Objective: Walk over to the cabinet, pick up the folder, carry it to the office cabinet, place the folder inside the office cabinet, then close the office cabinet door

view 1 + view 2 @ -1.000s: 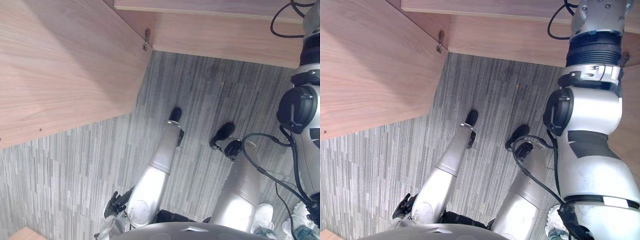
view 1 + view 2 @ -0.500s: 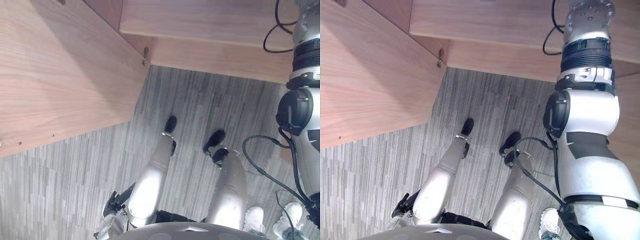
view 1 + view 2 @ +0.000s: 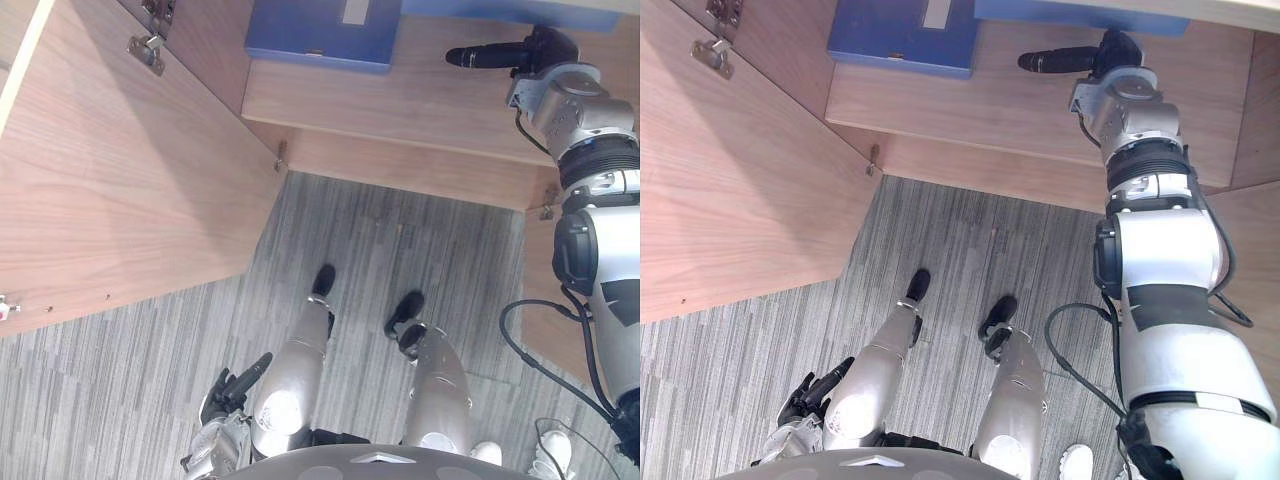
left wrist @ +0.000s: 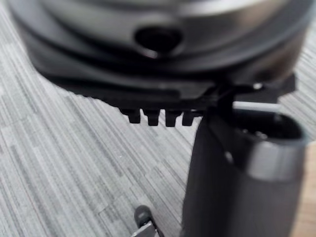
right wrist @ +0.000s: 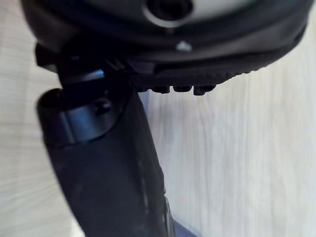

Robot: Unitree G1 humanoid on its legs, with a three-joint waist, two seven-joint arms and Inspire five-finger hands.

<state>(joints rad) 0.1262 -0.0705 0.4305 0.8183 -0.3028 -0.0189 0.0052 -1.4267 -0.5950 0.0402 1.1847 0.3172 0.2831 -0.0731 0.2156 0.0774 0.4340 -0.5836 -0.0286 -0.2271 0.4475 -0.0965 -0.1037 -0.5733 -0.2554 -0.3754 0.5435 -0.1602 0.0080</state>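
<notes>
A blue folder (image 3: 320, 35) lies flat on the wooden shelf (image 3: 400, 100) of the open office cabinet. My right hand (image 3: 497, 55) is stretched out over that shelf, to the right of the folder and apart from it. Its fingers are straight, point toward the folder and hold nothing. In the right wrist view its thumb (image 5: 108, 163) stands before the pale shelf wood. My left hand (image 3: 235, 385) hangs low beside me over the carpet with relaxed fingers and nothing in it.
The cabinet door (image 3: 120, 200) stands open on the left, with metal hinges (image 3: 148, 48) on its inner face. A second blue object (image 3: 480, 10) lies further back on the shelf. Grey striped carpet (image 3: 420, 230) lies before the cabinet. A person's white shoes (image 3: 548, 462) show behind me.
The whole view has tilted up, bringing the shelf and blue folder into sight. My right arm has dropped and reached in, so its hand now shows over the shelf.
</notes>
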